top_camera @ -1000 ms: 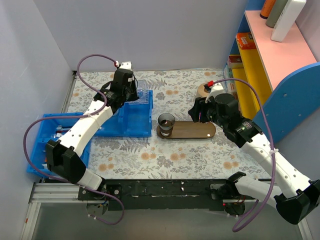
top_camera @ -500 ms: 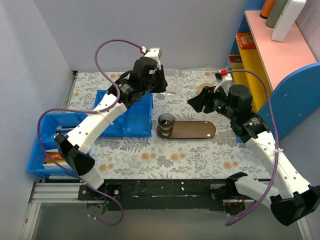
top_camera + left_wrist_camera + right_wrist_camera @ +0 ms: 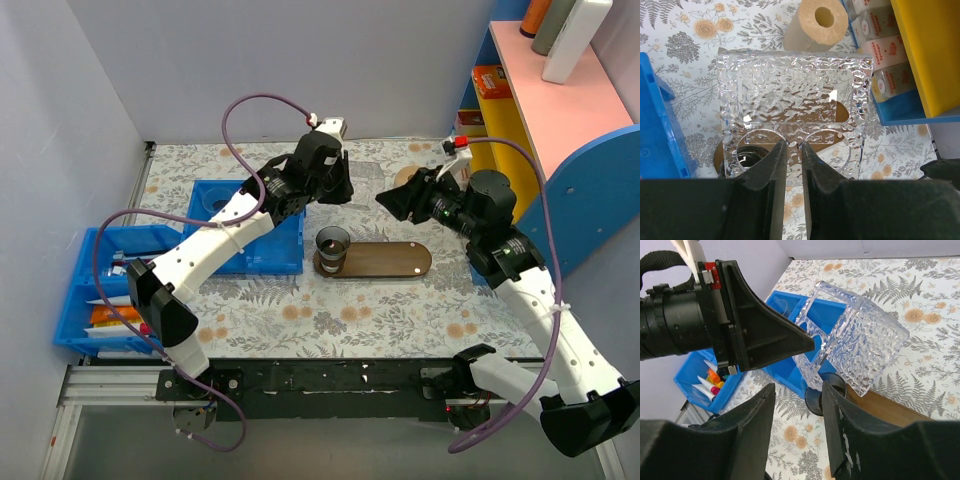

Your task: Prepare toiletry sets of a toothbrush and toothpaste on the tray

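L gripper [image 3: 792,146]: fingers are being pressed nearly together w/ only a thin gap; the rim of a clear box [image 3: 795,95] is being pinched btwn them.
Clear box: textured, see-through; is being held in the air, tilted; in the L wrist view it is being seen over the cup end of the tray [image 3: 385,260].
R gripper [image 3: 798,390]: fingers are being held approx. half apart; nothing is being gripped; is being pointed toward the clear box, apart from it.
Tray: is being rested flat on the floral cloth [image 3: 300,310], btwn the two arms, just beside a blue bin [image 3: 255,240].
Cup [image 3: 332,243]: dark, is being carried upright on the tray's end nearest the blue bin.
Second blue bin [image 3: 75,300]: is being seen at the table's L edge; small items are being stored in it, some white, some red or orange.
Cardboard roll [image 3: 407,178]: is being seen behind the tray, near the R gripper.
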`<state>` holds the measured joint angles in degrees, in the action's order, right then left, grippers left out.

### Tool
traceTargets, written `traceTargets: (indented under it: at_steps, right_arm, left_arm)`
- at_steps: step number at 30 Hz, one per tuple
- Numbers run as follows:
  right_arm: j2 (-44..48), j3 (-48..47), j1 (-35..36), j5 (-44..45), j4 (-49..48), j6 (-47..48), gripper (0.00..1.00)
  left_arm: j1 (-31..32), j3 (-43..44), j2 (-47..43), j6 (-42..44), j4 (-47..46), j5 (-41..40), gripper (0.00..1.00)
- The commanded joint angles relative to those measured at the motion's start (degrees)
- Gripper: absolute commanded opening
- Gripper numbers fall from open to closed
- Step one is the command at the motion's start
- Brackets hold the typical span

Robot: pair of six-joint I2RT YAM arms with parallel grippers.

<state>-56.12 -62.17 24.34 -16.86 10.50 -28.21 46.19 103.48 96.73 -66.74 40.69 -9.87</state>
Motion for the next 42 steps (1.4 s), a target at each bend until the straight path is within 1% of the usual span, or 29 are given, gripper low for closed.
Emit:
traceTargets:
  at_steps: [1, 10, 19, 25, 27, 34, 36, 39, 40, 42]
  right_arm:
    - [-0.83, 1.09, -0.52, -2.03, -4.52, -3.25, 0.48]
    - [-2.59, 3.28, -1.22, -2.39, -5.14, -4.14, 0.41]
    - [-2.68, 6.45, -1.49, -4.93, -9.36, -6.33, 0.4]
    - [-4.26, 6.98, -1.49, -5.55, -9.97, -7.04, 0.4]
    - [-5.31, 6.98, -1.49, -6.42, -12.34, -7.39, 0.39]
    - [-7.43, 5.39, -1.49, -7.22, -13.05, -7.48, 0.34]
    - [-7.69, 5.83, -1.49, -7.31, -13.49, -7.91, 0.32]
    - [-7.87, 6.97, -1.57, -7.48, -13.93, -8.7, 0.25]
    - [-7.87, 7.24, -1.57, -7.4, -14.54, -8.88, 0.19]
    - [-7.87, 7.85, -1.49, -7.31, -14.9, -9.23, 0.15]
  left_arm:
    - [1.0, -1.35, -2.24, -1.46, -2.63, -0.41, 0.0]
    - [1.88, -1.53, -2.51, -1.11, -2.72, -1.38, 0.0]
    - [2.15, -1.44, -2.33, -0.5, -2.72, -1.12, 0.0]
    - [2.41, -1.35, -2.07, -0.5, -2.72, -1.03, 0.0]
    - [2.58, -1.44, -2.07, -0.41, -2.72, -0.94, 0.0]
    - [2.76, -1.88, -2.07, -0.41, -2.72, -1.12, 0.0]
    - [2.85, -2.14, -2.16, -0.41, -3.07, -1.12, 0.0]
    - [2.94, -2.67, -2.33, -0.41, -3.68, -0.86, 0.0]
    - [2.94, -2.76, -2.33, -0.41, -3.77, -0.59, 0.0]
    - [3.02, -3.02, -2.33, -0.41, -3.86, -0.5, 0.0]
